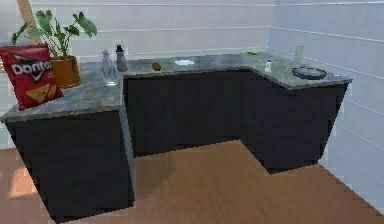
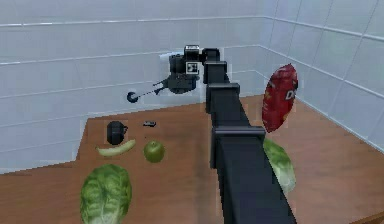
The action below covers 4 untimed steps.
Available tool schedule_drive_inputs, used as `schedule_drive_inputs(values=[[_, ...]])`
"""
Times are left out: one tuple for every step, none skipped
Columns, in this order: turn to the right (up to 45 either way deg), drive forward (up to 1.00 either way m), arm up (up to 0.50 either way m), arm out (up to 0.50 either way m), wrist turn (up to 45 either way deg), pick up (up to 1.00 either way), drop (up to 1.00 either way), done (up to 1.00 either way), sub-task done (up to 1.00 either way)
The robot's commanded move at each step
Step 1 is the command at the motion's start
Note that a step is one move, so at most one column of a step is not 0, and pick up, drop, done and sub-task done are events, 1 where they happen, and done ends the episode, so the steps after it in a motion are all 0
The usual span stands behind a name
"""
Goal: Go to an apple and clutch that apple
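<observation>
The green apple (image 2: 153,151) lies on the wooden table (image 2: 183,133), well below the gripper (image 2: 141,93) in the arm side view. The gripper holds nothing, and I cannot tell how its jaws stand.

Both views reach me bright, without glare. The top of the counter (image 1: 210,66) carries a pale sheen; the wall (image 1: 200,25) above it is softly lit, and the floor (image 1: 20,186) below its left end shows a warm bright patch.
</observation>
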Motion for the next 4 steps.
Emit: schedule_drive_inputs(values=[[0.0, 0.0, -0.3, 0.0, 0.0, 0.0, 0.0, 0.0, 0.0], [0.0, 0.0, 0.0, 0.0, 0.0, 1.0, 0.0, 0.0, 0.0], [0.0, 0.0, 0.1, 0.0, 0.0, 0.0, 0.0, 0.0, 0.0], [0.0, 0.0, 0.0, 0.0, 0.0, 0.0, 0.0, 1.0, 0.0]])
